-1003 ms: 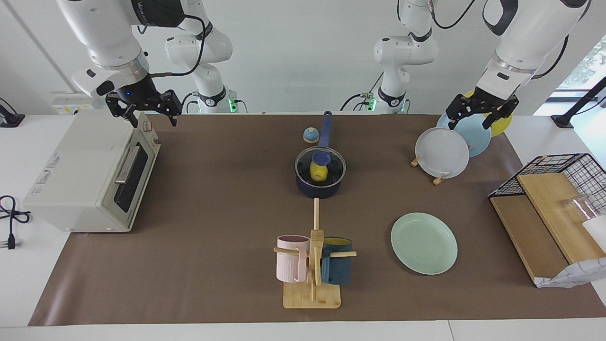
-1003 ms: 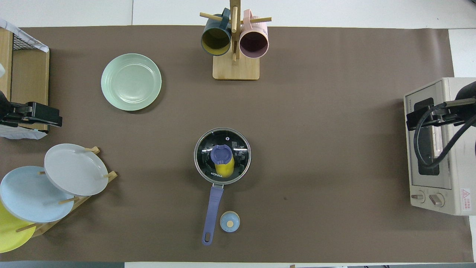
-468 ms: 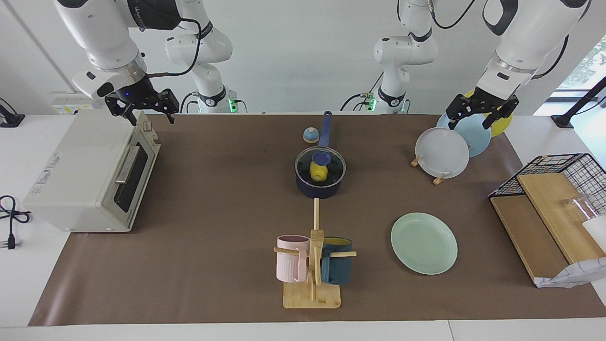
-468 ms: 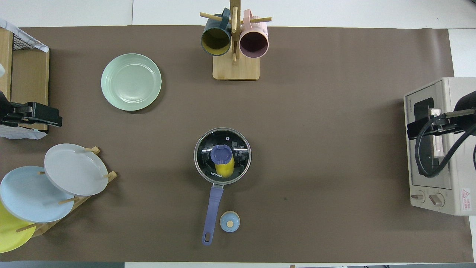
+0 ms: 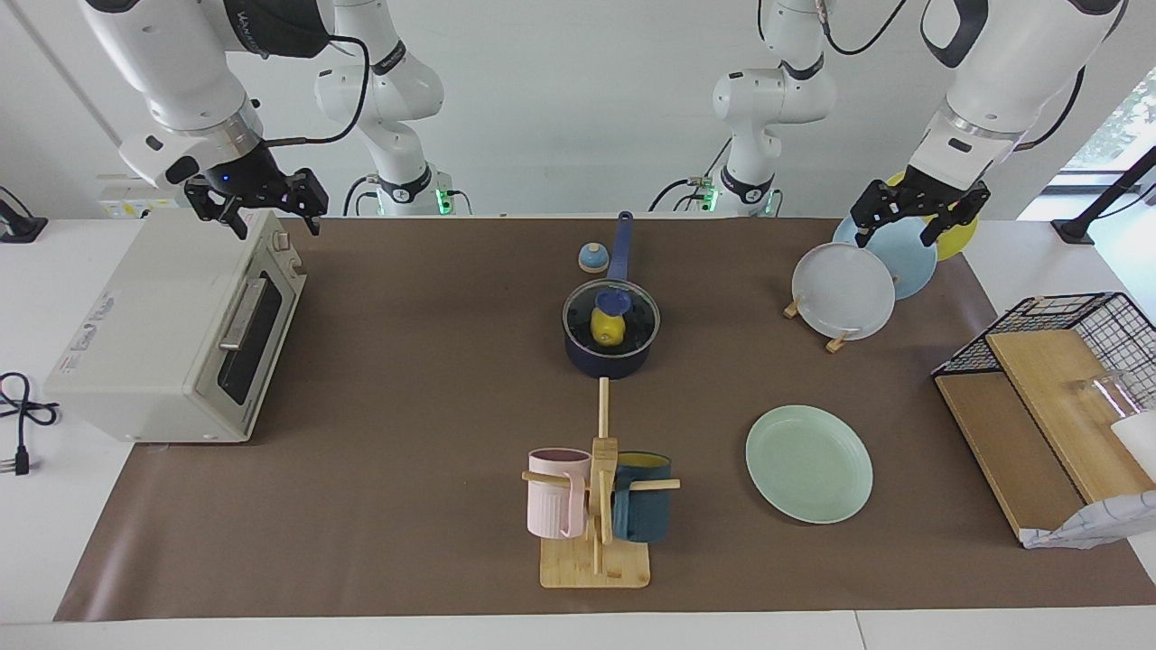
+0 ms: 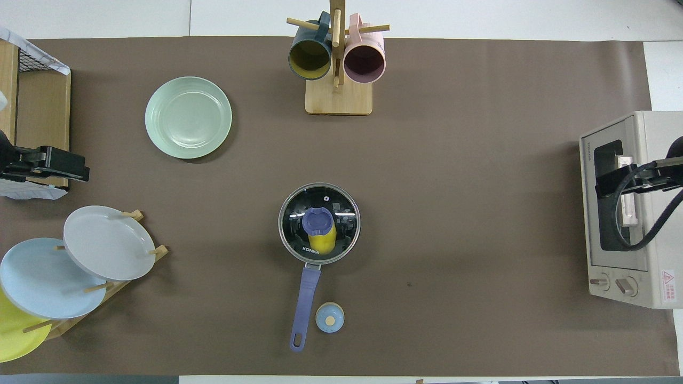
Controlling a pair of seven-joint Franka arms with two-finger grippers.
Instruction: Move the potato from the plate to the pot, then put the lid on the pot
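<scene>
Seen from the facing view, the lid (image 5: 611, 315) sits on the pot (image 5: 609, 357) at mid-table, with the potato (image 5: 607, 329) inside under the glass. The plate (image 5: 808, 463) lies bare, farther from the robots and toward the left arm's end. The right gripper (image 5: 256, 200) hangs over the toaster oven (image 5: 172, 329), jaws apart and empty; the left gripper (image 5: 917, 213) hangs over the plate rack (image 5: 840, 339), likewise spread and empty.

From overhead, the pot's handle (image 6: 304, 306) points toward the robots, beside a small dome (image 6: 330, 317).
</scene>
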